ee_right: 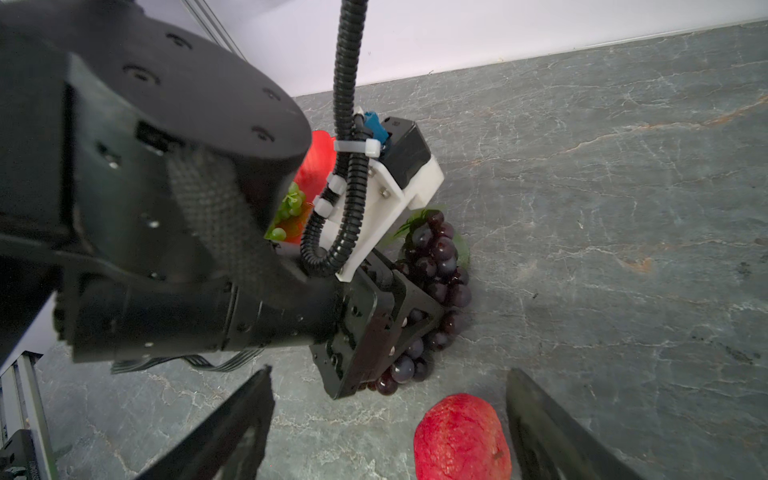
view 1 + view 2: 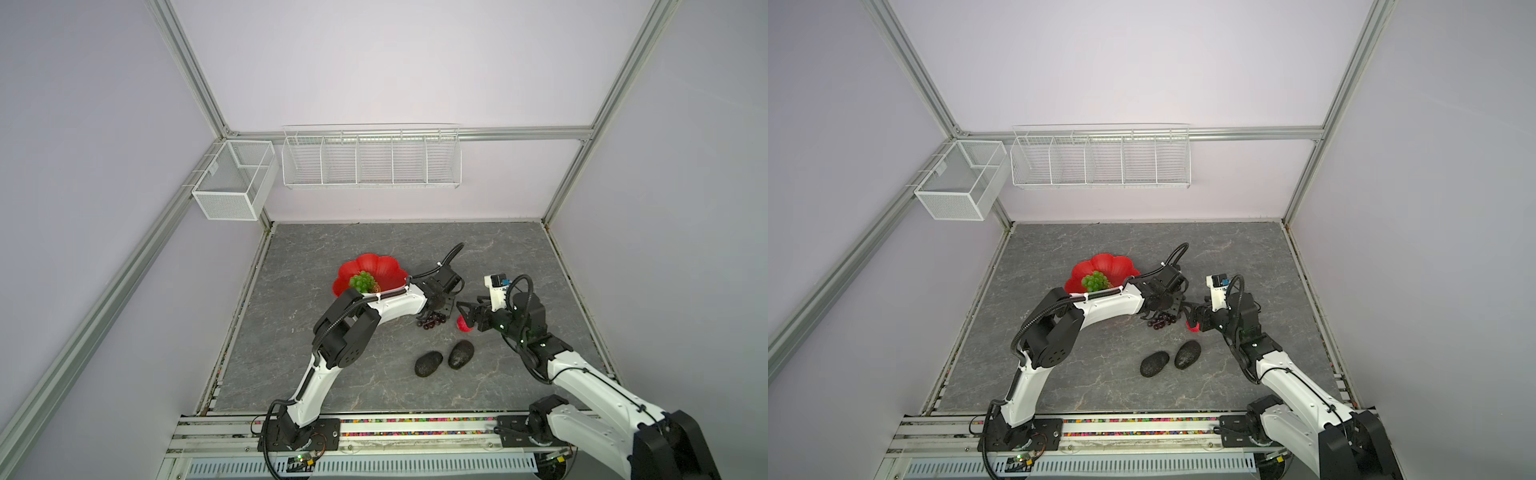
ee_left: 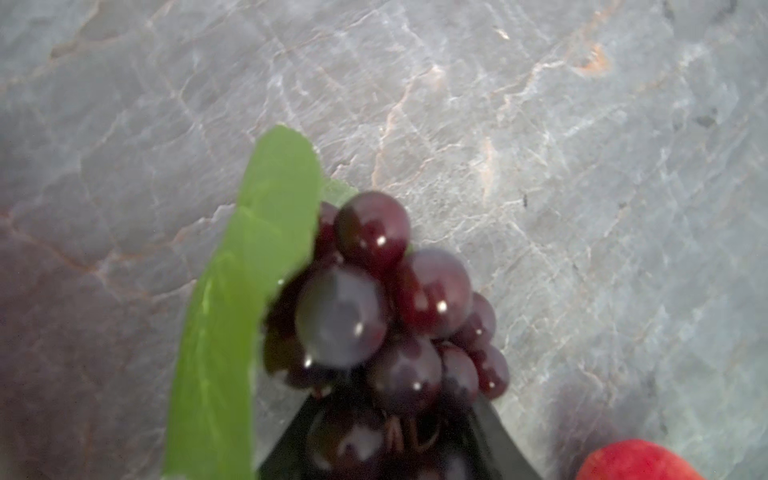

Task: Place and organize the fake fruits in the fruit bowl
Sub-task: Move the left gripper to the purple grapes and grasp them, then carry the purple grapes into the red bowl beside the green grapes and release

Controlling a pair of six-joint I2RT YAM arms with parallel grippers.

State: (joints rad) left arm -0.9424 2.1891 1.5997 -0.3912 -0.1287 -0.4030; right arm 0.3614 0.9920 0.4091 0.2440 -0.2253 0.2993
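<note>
Seen from above, my two arms reach over a grey marble-patterned table (image 2: 374, 382). My left claw (image 2: 437, 311) points down at the middle of the table, its jaws drawn in on the dark purple grape bunch (image 3: 374, 316). In my left wrist view, grapes fill the gap between the black fingers (image 3: 286, 449), and a green leaf (image 3: 249, 291) sticks out beside the bunch, which lies on the table. My right claw (image 2: 466, 316) sits just beside the left one. Its jaws are spread wide and hold nothing. The small red-pink round fruit (image 1: 461, 436) rests on the table between its fingers (image 1: 232, 428), much nearer one than the other and not gripped. The red scalloped fruit bowl (image 2: 374, 262) stands further back, on the left side of my left claw, partly hidden by my left forearm. The green grape bunch (image 2: 363, 281) lies inside it, near its centre. Two dark bumpy avocados (image 2: 429, 364) lie side by side on the table, nearer my base than the grapes, outside the bowl and apart from both claws.
</note>
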